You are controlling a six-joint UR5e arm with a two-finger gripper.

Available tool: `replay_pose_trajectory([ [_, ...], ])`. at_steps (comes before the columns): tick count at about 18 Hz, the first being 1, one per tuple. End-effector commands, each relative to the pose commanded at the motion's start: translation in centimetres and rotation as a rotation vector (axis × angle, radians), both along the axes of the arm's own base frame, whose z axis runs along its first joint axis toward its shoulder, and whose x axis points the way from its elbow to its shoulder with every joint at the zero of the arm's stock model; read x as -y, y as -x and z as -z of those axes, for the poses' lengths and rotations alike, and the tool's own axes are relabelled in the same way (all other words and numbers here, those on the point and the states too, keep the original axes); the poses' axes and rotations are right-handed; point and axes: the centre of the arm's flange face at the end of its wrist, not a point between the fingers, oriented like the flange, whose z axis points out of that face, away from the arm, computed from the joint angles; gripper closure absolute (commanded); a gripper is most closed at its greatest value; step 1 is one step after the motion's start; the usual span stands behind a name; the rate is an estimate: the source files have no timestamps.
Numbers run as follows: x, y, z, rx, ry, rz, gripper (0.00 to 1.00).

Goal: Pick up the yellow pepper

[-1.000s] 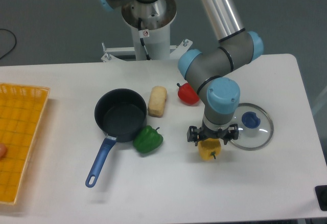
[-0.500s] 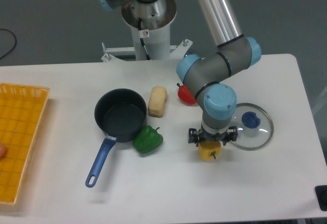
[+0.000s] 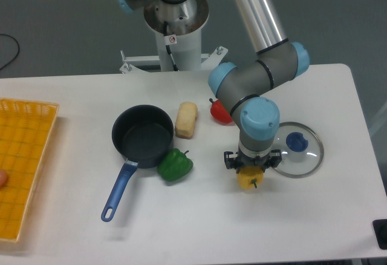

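Fingers (image 3: 242, 167) of the gripper (image 3: 250, 169) are closed around the yellow pepper (image 3: 249, 179), just beside the glass lid (image 3: 297, 150), with the green pepper (image 3: 175, 164) well apart.

My gripper (image 3: 251, 167) sits over the pepper (image 3: 250, 179), just left of the lid (image 3: 305, 158). The pan (image 3: 143, 136) lies further left, a bread roll (image 3: 186, 120) beside it.

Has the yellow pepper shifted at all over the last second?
Barely. The yellow pepper, under the gripper, sits almost where it was beside the glass lid; its stem has turned slightly, and any shift is too small to call.
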Motion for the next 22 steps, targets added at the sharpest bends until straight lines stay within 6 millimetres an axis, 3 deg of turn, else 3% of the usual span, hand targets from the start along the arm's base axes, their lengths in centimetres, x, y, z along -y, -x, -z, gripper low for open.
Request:
replay_pose_trajectory([
  [4,0.4,0.1,-5.1,-0.038,-0.002,0.263,0.49],
  [8,1.1,0.2,-6.7,0.009,0.037,0.339,0.49],
  [12,3.1,0.3,-9.0,0.035,0.061,0.469,0.49],
  [22,4.8,0.6,-9.5,0.054,0.073,0.501,0.49],
])
